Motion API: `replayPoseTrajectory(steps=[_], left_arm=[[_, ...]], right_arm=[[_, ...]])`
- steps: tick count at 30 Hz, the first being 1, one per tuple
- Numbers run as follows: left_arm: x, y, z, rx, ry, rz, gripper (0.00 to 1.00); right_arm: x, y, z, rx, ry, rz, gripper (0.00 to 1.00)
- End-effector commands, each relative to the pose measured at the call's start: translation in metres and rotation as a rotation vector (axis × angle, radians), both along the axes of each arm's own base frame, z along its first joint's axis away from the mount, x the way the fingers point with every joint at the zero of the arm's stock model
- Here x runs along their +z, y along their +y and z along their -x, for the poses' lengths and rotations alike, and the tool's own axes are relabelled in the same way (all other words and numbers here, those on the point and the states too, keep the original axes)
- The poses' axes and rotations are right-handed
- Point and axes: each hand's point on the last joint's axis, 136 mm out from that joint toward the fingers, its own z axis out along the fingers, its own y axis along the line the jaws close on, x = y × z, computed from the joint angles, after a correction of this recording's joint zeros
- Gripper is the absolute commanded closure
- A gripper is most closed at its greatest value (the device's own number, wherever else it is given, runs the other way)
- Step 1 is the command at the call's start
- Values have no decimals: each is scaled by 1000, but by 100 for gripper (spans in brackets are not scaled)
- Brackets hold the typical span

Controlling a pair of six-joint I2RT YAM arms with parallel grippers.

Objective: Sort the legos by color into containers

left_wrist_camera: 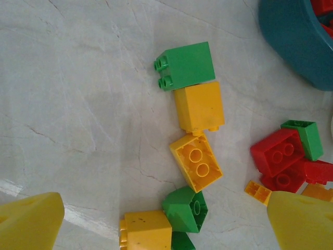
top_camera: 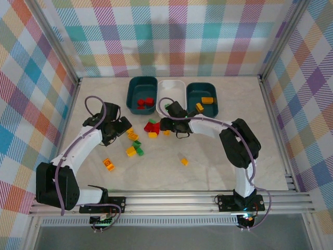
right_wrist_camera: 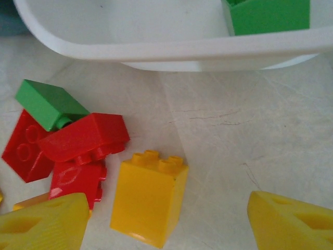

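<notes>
L hand (left_wrist_camera: 166, 225): spread wide, holding nothing; bottom centre of L wrist view, over loose bricks.
R hand (right_wrist_camera: 167, 225): fingers spread, one each side of yellow brick (right_wrist_camera: 148, 200); gap both sides, no contact.
Yellow brick: on worktop (right_wrist_camera: 250, 135), lower centre of R wrist view, studs toward white tub (right_wrist_camera: 156, 49).
Red bricks (right_wrist_camera: 83, 138): heap just left of yellow brick, w/ green brick (right_wrist_camera: 49, 104) resting on top, mid-left.
White tub: across top of R wrist view; green piece (right_wrist_camera: 268, 15) inside, upper right.
Left teal tub (top_camera: 142, 86): top view, upper centre, beside white tub; red pieces (top_camera: 144, 102) inside.
Right teal tub (top_camera: 203, 89): other side of white tub; yellow pieces (top_camera: 207, 100) inside.
Green block (left_wrist_camera: 187, 65): L wrist view, upper centre, touching yellow block (left_wrist_camera: 200, 107) below it.
Orange strays: one (top_camera: 109, 164) lower left of worktop, one (top_camera: 184, 161) lower centre, well apart.
</notes>
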Motion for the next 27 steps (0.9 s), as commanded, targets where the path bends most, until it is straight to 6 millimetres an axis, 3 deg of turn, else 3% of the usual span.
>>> replayPoseTrajectory(steps=[1, 11, 16, 20, 27], left_arm=[[5, 3, -4, -5, -40, -2, 0], [-3, -1, -13, -15, -44, 14, 0], [-3, -3, -16, -28, -45, 15, 0], [-4, -7, -17, -39, -42, 31, 0], [-5, -14, -19, -48, -22, 55, 1]], right_arm=[[-16, 9, 5, 4, 46, 22, 21], [-33, 0, -1, -7, 25, 111, 25], [-41, -3, -3, -5, 28, 152, 38], [-37, -11, -4, -16, 10, 184, 50], [-15, -23, 5, -10, -41, 174, 64]])
